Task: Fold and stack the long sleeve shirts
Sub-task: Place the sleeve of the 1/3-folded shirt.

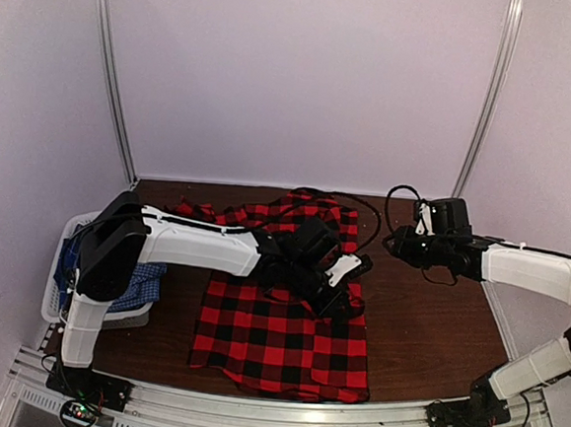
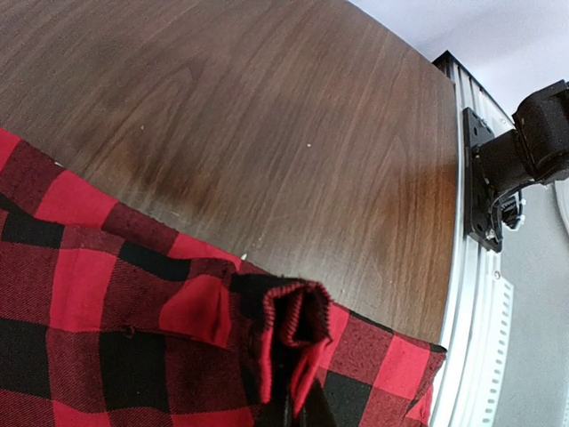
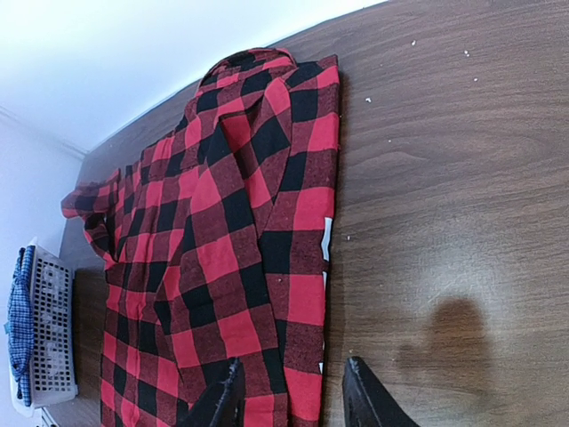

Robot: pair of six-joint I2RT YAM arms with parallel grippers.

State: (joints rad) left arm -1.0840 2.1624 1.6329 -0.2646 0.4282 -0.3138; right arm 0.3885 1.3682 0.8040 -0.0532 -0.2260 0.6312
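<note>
The red-and-black plaid long sleeve shirt (image 1: pixel 276 336) lies spread on the dark wood table, its collar end toward the back. My left gripper (image 1: pixel 344 282) reaches across it to its right edge and is shut on a pinched fold of the plaid cloth (image 2: pixel 298 320), which hides the fingers in the left wrist view. My right gripper (image 1: pixel 394 244) hovers over the table to the right of the shirt. Its fingers (image 3: pixel 227 400) are open above the shirt's edge (image 3: pixel 307 294) and hold nothing. The blue-and-white check shirt (image 1: pixel 146 287) lies in the basket.
A pale plastic basket (image 1: pixel 57 290) stands at the table's left edge, also in the right wrist view as the basket (image 3: pixel 53 329). A black cable (image 1: pixel 372 220) loops over the shirt. The metal rail (image 2: pixel 471 338) and the right arm's base (image 2: pixel 516 160) border the near edge.
</note>
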